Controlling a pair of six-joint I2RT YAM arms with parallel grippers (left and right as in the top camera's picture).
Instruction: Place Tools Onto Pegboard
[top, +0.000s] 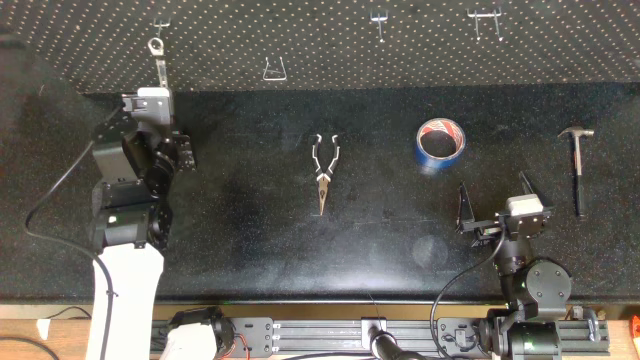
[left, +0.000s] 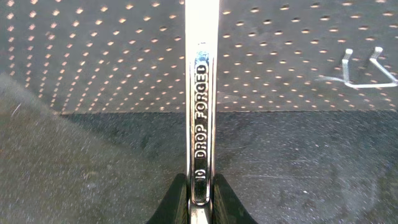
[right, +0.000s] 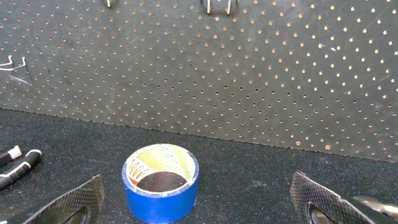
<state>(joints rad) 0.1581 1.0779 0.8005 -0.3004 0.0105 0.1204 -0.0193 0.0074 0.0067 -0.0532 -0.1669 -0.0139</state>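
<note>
**Visitor:** Which step is this?

**Onlooker:** Hanging a tool, I'd say. A dark perforated pegboard (top: 330, 45) stands along the far edge of the black table (top: 250, 250). Near its far left corner, the left gripper (left: 200, 190) is clamped tight on a long chrome steel wrench (left: 201, 106). The wrench's head sits just below a small metal hook (top: 159, 22).

**Visitor:** And next?

**Onlooker:** Probably the head must go over that hook before the fingers let go. The right gripper (right: 199, 205) sits wide open and empty near the front right, with a blue tape roll (right: 161, 182) just beyond it. A dark-handled steel hammer (top: 576, 170) and slim needle-nose pliers (top: 324, 172) lie on the table.
</note>
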